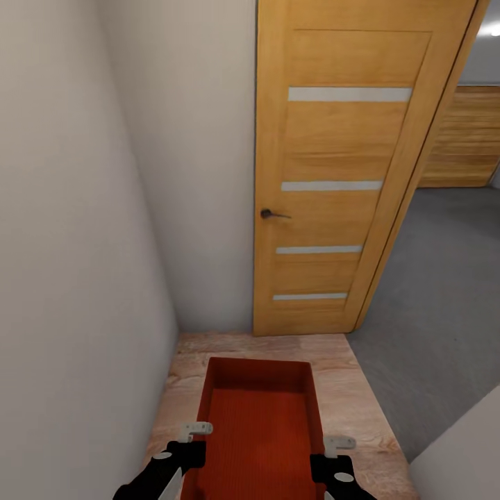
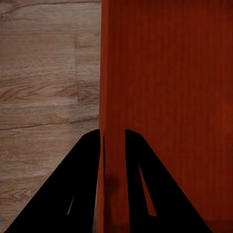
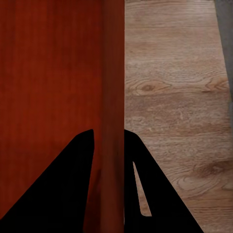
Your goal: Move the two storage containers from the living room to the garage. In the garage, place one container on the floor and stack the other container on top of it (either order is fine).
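A pale wall (image 1: 76, 229) stands on the far left of both grippers and runs ahead of them into a corner. Ahead of the grippers and a little to the right, a wooden door (image 1: 340, 173) with four pale strips and a dark handle (image 1: 273, 214) stands open. Past the door, ahead and to the right of the right gripper, a grey floor (image 1: 444, 278) begins, and a wooden panel (image 1: 467, 139) stands far behind it.

Under the grippers lies a light wood plank floor (image 1: 351, 389), which ends at the door.

One orange-red bin (image 1: 260, 423) sits between the two grippers, above the plank floor, and reaches forward from them toward the door. It is open on top and its inside is plain.

The left gripper (image 1: 182, 455) is at the left wall of the bin. In the left wrist view its two black fingers (image 2: 73, 189) stand on both sides of that thin wall, one outside and one inside, so the left gripper (image 2: 112, 133) is clenched on the bin (image 2: 170, 87).

The right gripper (image 1: 332, 462) is at the right wall. In the right wrist view the right gripper (image 3: 109, 132) holds the wall of the bin (image 3: 48, 73) between its fingers (image 3: 150, 189) in the same way, with the plank floor (image 3: 179, 87) on the outer side.
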`<state>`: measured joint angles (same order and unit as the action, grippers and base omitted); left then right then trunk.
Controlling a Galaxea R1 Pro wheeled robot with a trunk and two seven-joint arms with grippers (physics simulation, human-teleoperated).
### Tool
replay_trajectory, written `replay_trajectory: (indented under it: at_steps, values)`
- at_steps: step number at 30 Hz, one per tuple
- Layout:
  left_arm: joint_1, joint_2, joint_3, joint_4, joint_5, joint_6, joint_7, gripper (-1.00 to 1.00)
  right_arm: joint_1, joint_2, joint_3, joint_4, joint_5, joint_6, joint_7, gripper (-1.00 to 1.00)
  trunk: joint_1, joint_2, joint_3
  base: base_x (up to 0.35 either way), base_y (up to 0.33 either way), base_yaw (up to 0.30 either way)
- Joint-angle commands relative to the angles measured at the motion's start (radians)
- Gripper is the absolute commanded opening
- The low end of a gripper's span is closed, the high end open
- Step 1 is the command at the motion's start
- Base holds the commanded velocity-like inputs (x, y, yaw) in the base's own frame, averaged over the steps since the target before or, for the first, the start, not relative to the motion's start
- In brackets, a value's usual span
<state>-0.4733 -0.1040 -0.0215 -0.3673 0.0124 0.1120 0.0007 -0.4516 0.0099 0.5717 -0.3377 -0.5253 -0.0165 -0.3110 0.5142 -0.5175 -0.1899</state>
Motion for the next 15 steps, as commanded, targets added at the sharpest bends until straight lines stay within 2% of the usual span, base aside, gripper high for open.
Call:
replay_trajectory:
  at_steps: [1, 5, 15]
  values:
    - [-0.001, 0.001, 0.005, -0.004, -0.015, 0.007, 0.016, -1.00, -0.001, -0.016, 0.005, 0.003, -0.012, -0.003, -0.009, -1.00, 0.001, -0.002, -0.002, 0.311, 0.000, -0.020]
    - [-0.001, 0.001, 0.005, -0.004, -0.016, 0.007, 0.016, -1.00, -0.001, -0.016, 0.005, 0.003, -0.012, -0.003, -0.010, -1.00, 0.001, -0.002, -0.002, 0.318, 0.000, -0.168]
    - [-0.001, 0.001, 0.005, -0.003, -0.017, 0.007, 0.016, -1.00, -0.001, -0.016, 0.005, 0.003, -0.012, -0.003, -0.010, -1.00, 0.001, -0.002, -0.002, 0.322, 0.000, -0.279]
